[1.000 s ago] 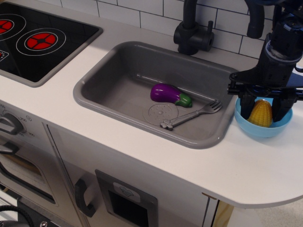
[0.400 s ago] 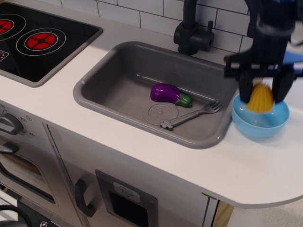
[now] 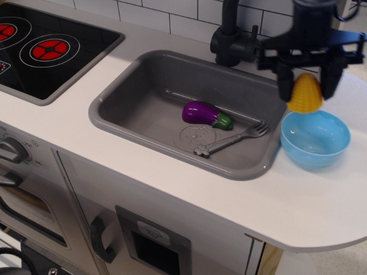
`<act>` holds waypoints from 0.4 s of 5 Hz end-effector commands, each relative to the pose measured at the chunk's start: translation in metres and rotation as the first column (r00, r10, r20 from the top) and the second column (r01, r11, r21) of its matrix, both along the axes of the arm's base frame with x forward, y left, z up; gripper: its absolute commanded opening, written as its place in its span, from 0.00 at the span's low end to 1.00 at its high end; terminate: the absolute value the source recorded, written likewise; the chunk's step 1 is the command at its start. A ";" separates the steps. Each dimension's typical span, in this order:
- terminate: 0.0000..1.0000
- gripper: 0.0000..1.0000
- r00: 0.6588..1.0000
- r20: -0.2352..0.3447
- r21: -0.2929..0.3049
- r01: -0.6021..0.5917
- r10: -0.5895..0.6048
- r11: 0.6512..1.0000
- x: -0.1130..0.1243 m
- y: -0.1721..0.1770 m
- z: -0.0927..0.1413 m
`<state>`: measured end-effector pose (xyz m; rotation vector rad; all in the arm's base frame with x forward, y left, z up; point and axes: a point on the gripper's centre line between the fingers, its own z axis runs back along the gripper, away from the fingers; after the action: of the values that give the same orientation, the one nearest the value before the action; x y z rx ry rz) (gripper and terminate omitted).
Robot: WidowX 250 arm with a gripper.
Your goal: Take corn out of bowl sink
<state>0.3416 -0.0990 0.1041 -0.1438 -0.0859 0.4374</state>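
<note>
My black gripper (image 3: 305,86) is shut on the yellow corn (image 3: 305,94) and holds it in the air, above the far left rim of the light blue bowl (image 3: 315,139). The bowl stands empty on the white counter just right of the grey sink (image 3: 143,97). The corn hangs clear of the bowl, near the sink's right rim.
In the sink lie a purple eggplant (image 3: 204,114) with a green cap and a grey fork (image 3: 232,139) by the drain mark. A black faucet (image 3: 232,40) stands behind the sink. A black stovetop (image 3: 40,48) is at the far left. The counter edge curves at the right front.
The gripper has risen and moved a little left, lifting the corn up out of the bowl. The bowl now stands empty.
</note>
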 end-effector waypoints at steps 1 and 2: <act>0.00 0.00 0.998 0.064 0.038 0.016 -0.018 0.999 -0.006 0.051 0.005; 0.00 0.00 0.998 0.045 0.065 0.032 -0.035 0.997 -0.005 0.061 -0.009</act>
<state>0.3333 -0.0378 0.0821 -0.0828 -0.1080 0.4064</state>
